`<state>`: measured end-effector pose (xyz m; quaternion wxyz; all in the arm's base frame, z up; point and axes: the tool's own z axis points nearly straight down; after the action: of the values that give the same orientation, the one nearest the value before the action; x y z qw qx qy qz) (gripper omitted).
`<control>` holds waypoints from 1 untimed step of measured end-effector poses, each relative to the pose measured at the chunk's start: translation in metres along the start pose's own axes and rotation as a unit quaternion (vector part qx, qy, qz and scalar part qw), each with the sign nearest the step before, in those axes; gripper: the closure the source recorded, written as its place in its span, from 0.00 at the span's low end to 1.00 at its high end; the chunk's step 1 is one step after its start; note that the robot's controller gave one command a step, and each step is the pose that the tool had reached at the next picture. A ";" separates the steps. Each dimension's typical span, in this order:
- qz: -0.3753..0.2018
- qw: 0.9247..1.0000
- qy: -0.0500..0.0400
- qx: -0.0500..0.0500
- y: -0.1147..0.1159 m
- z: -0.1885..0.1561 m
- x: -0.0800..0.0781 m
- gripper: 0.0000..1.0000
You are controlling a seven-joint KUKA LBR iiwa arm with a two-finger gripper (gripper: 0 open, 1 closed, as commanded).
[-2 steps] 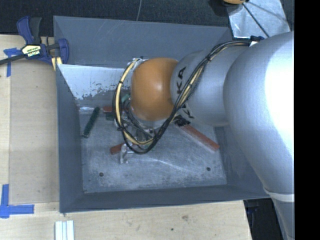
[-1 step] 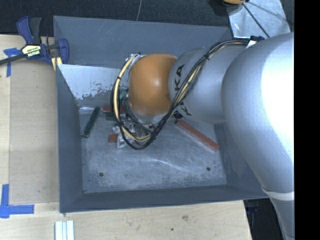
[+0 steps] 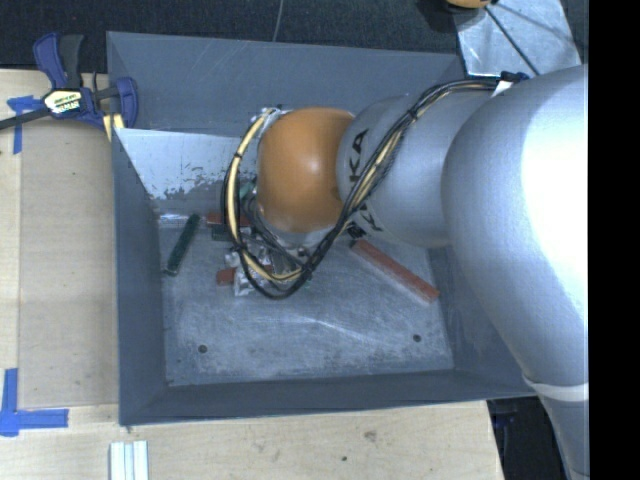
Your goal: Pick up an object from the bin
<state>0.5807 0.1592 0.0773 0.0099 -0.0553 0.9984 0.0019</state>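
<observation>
Low in the bin (image 3: 300, 358) with the gripper (image 3: 262, 261) over small heaped bits (image 3: 230, 276), between dark stick (image 3: 181, 244) and reddish bar (image 3: 395, 271); cannot tell its opening.

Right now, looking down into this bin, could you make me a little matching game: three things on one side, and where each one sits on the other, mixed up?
Things:
1. dark pen-like stick
2. reddish-brown strip
3. orange wrist cover

Places:
A. over the middle of the bin
B. on the floor, left side
C. on the floor, right side, partly under the arm

Pairs: 1-B, 2-C, 3-A.
</observation>
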 end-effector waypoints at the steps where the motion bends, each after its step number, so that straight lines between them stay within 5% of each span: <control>1: 0.000 1.000 0.012 0.002 -0.005 -0.046 0.011 1.00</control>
<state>0.5699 0.1528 0.1233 -0.0018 -0.0550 0.9985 -0.0003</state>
